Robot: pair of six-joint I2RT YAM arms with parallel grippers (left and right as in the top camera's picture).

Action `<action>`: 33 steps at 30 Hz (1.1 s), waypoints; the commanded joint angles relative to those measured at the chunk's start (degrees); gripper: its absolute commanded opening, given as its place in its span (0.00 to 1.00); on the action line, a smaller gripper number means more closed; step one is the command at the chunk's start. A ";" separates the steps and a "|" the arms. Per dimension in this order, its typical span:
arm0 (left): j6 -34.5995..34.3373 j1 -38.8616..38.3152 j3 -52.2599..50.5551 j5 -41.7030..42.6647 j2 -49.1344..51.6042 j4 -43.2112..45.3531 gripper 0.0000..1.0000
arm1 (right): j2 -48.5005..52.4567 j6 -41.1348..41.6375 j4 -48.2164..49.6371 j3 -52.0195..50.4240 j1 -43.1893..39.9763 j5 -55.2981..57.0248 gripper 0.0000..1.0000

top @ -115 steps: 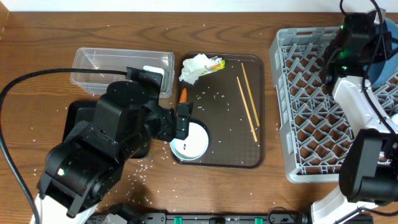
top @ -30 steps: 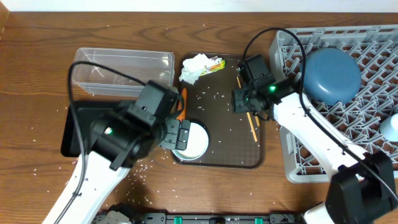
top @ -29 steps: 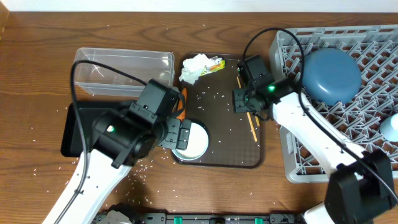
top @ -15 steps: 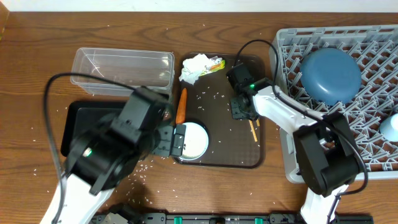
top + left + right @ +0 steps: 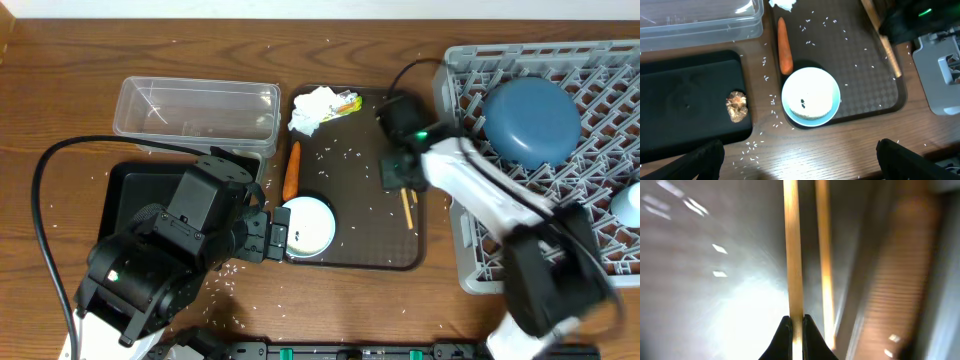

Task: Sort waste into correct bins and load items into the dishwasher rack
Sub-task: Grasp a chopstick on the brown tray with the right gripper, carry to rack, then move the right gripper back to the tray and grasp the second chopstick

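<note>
**Left arm.** The left gripper (image 5: 270,238) stands at the near-left corner of the brown rectangular serving tray (image 5: 350,255). Its jaws are spread wide and grip nothing. In the left wrist view the left gripper (image 5: 800,150) faces the round white bowl (image 5: 811,95), which sits upright on the tray's near-left part. The arm's black body hangs over the near half of the shallow black rectangular tray (image 5: 125,190), left of the serving tray. A brownish food scrap (image 5: 736,106) lies in that black tray.

**Right arm.** The right gripper (image 5: 400,172) is over the right part of the serving tray. In the right wrist view the jaws of the right gripper (image 5: 795,330) are pressed together on one stick of the pair of thin wooden chopsticks (image 5: 792,255). The second stick lies just beside it, outside the grip. The arm reaches in from the near right and is motion-blurred in the overhead view.

**Other items, relative to the serving tray.**
- Small orange carrot (image 5: 291,170): at the left edge.
- Scattered white rice grains (image 5: 345,155): centre.
- Crumpled white paper napkin with a yellow-green wrapper (image 5: 315,108): far-left corner.
- Clear plastic rectangular tub (image 5: 195,110): left of the far edge.
- Large square light-grey plastic dishwasher rack (image 5: 470,230): right side. It holds a large dark-blue shallow bowl (image 5: 530,120) and a small light-blue cup (image 5: 628,205).
</note>
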 commanded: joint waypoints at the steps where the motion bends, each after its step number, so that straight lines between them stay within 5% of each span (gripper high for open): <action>1: -0.11 0.20 0.70 0.52 0.07 -0.15 0.98 | -11.06 -2.60 0.07 0.50 -2.10 -1.66 0.01; 8: -0.11 0.20 0.70 0.55 0.07 -0.17 0.98 | -20.74 -4.98 -2.58 0.48 -9.97 -1.14 0.01; 23: -0.11 0.20 0.70 0.55 0.07 -0.15 0.98 | -10.75 -20.61 -2.21 0.02 -22.10 -1.81 0.01; 27: -0.11 0.20 0.70 0.55 0.07 -0.15 0.98 | -10.45 -22.71 -1.95 0.11 -20.00 -1.92 0.43; 33: -0.11 0.20 0.70 0.55 0.07 -0.17 0.98 | -12.92 -17.14 -0.50 0.39 -13.92 -9.33 0.54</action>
